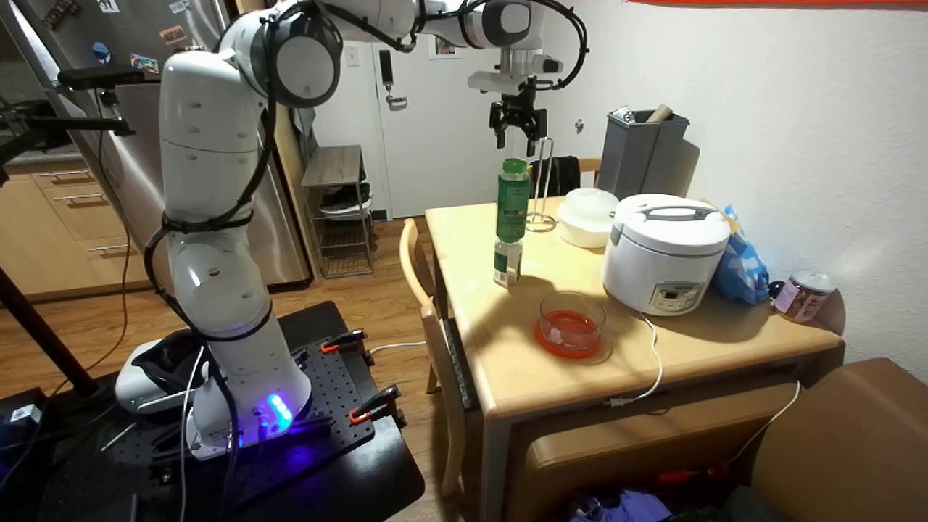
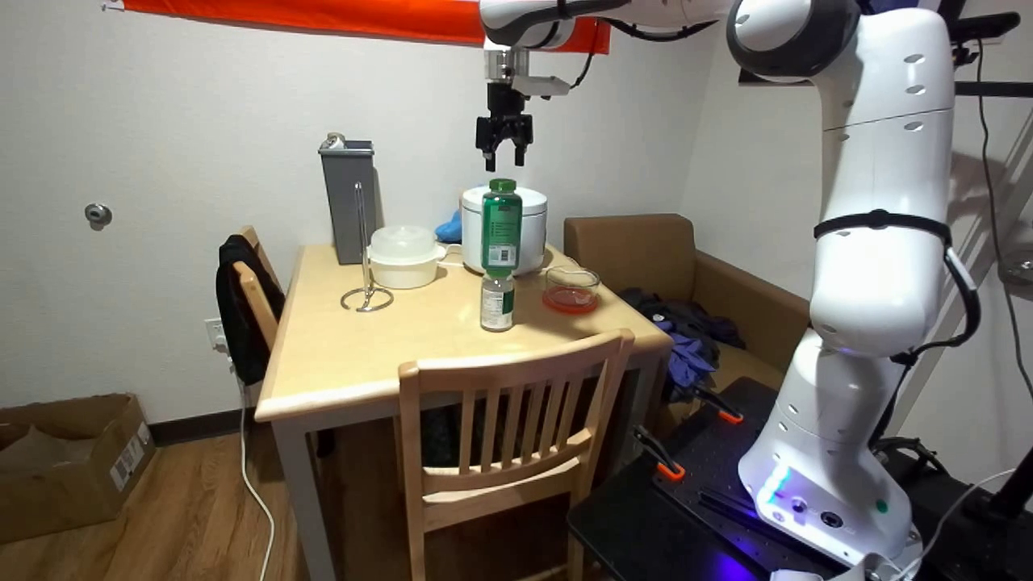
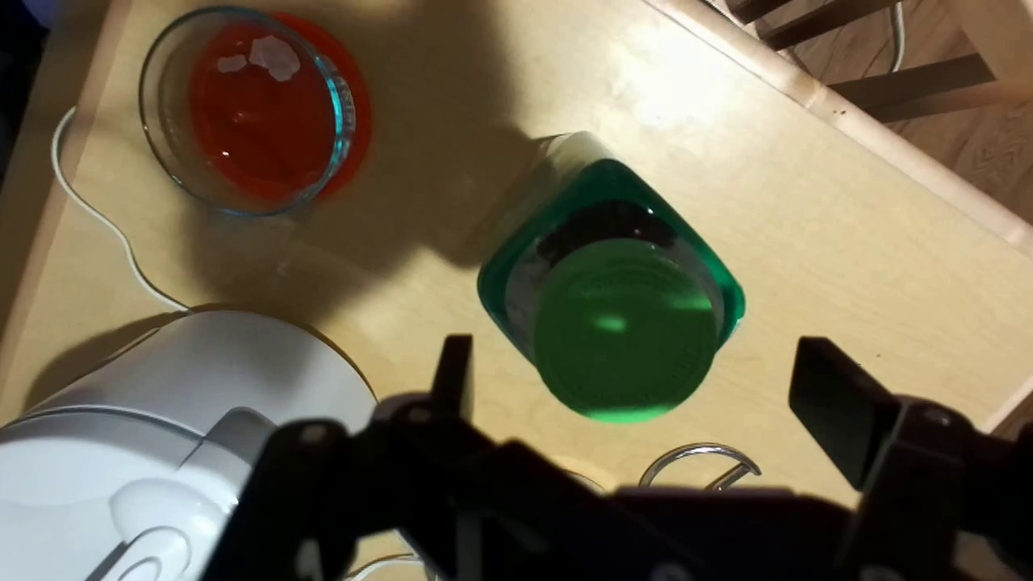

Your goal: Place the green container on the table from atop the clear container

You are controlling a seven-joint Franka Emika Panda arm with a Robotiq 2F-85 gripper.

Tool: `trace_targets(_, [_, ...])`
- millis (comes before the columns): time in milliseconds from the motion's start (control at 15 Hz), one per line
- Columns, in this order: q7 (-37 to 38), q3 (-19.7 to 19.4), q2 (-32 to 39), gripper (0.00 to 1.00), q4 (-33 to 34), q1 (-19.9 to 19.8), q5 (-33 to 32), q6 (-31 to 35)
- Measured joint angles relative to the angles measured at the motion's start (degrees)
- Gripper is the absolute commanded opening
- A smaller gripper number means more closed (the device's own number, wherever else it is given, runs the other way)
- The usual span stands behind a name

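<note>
The green container [image 1: 512,206] stands upright on top of the clear container [image 1: 507,262] in both exterior views. It is a slim green bottle with a green cap. The clear container [image 2: 496,303] is a short labelled jar standing on the light tan table [image 1: 464,246]. My gripper [image 1: 516,147] hangs just above the cap, pointing down, and it also shows in an exterior view [image 2: 504,164]. It is open and empty. In the wrist view, the green container [image 3: 625,331] lies between the spread fingers [image 3: 633,351], somewhat ahead of them. There the clear container is mostly hidden beneath it.
A glass bowl on an orange dish [image 1: 569,333] stands near the clear container. A white rice cooker [image 1: 663,257], a white lidded bowl [image 1: 587,217], a steel wire stand [image 2: 367,298] and a grey bin [image 2: 349,202] share the table. A chair [image 2: 516,363] stands at one edge.
</note>
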Motion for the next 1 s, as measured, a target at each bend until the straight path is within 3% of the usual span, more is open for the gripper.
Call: trace_targets(1000, [0.36, -0.04, 2.1, 1.0, 0.34, -0.98, 4.34, -1.67])
